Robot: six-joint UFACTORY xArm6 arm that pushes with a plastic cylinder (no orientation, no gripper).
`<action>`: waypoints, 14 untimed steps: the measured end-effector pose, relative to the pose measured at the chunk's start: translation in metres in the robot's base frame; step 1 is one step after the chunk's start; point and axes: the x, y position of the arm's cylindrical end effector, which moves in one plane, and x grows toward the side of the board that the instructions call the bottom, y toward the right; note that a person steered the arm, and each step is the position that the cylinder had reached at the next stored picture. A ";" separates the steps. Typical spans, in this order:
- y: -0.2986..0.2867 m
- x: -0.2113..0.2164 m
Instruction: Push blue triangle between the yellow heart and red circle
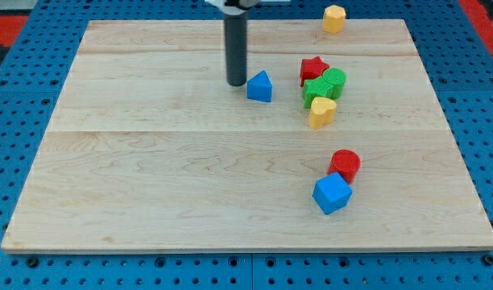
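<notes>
— Nearest the camera, what lies there?

— Lowest on the board sits the blue cube [333, 193]; touching it at about one o'clock is the red circle [345, 165], a short cylinder; both rest on the wooden board [150, 185], toward the view's bottom right.

— And the tool?

— My tip [236, 84] is the end of a straight dark rod with nothing to open or close; it grips nothing; it stands on the board just at nine o'clock of the blue triangle [260, 86]; whether it touches the block I cannot tell, for only a sliver of wood seems to show between them.

— Where is the triangle relative to the others?

— It lies in the board's upper middle; at three o'clock from it, a little apart, is a cluster; the red star [313, 69] is at the cluster's top; the green star [316, 89] and the green circle [334, 80] press together just below it; the yellow heart [321, 111] touches the green star at six o'clock.

— And the gap named in the task?

— Bare wood lies between the yellow heart and the red circle; the circle is at about five o'clock from the heart, well apart; the triangle is at about ten o'clock from the heart, outside that gap.

— Anything else?

— One yellow block [333, 18], roughly hexagonal, sits at the board's top edge, at twelve o'clock from the cluster.
</notes>
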 end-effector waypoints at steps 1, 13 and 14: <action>0.017 0.004; 0.088 0.084; 0.061 0.085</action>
